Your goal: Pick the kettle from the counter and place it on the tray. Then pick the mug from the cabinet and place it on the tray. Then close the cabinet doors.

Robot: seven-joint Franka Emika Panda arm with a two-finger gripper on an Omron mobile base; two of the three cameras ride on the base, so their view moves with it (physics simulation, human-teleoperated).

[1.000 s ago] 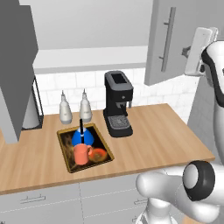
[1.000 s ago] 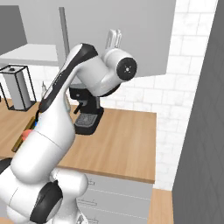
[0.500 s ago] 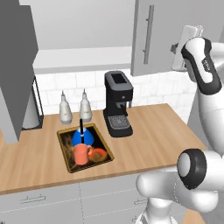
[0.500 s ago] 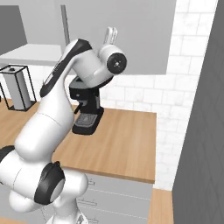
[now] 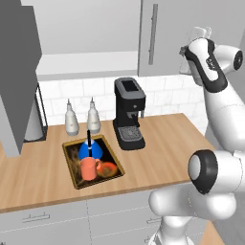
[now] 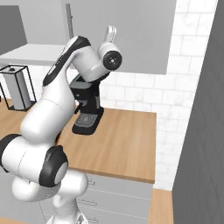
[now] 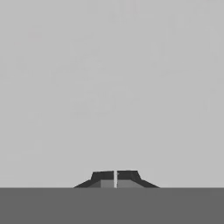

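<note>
On the light-wood counter (image 5: pixel 162 148), the dark gold-rimmed tray (image 5: pixel 72 165) lies just left of the black coffee machine (image 5: pixel 129 112), which serves as the landmark here. The tray carries both of the task's vessels: the blue kettle (image 5: pixel 91 149) stands toward its back, black handle upright, and the orange-red mug (image 5: pixel 88 168) stands directly in front of it, the two touching or very nearly so. An orange-brown swirl of the tray's picture shows beside the mug, on the side nearer the coffee machine. Whether either vessel holds anything cannot be told.

Behind the tray, further left of the coffee machine, two white pointed-top bottles (image 5: pixel 72 118) stand side by side against the tiled wall. A wire-framed holder (image 6: pixel 19 85) with a pale roll inside stands at the far left end of the counter.

Above the coffee machine, the right cabinet door (image 5: pixel 165 36) with its long bar handle sits flat across the cabinet (image 5: pixel 91 28) front, while the left door (image 5: pixel 16 72) stands swung outward. The arm reaches high, up and to the right of the coffee machine, the gripper (image 5: pixel 197 34) pressed close to the closed door's face. Seen from the hand, the fingertips (image 7: pixel 105 176) stand nearly together with only a thin sliver between them, holding nothing, a plain grey surface just ahead.
</note>
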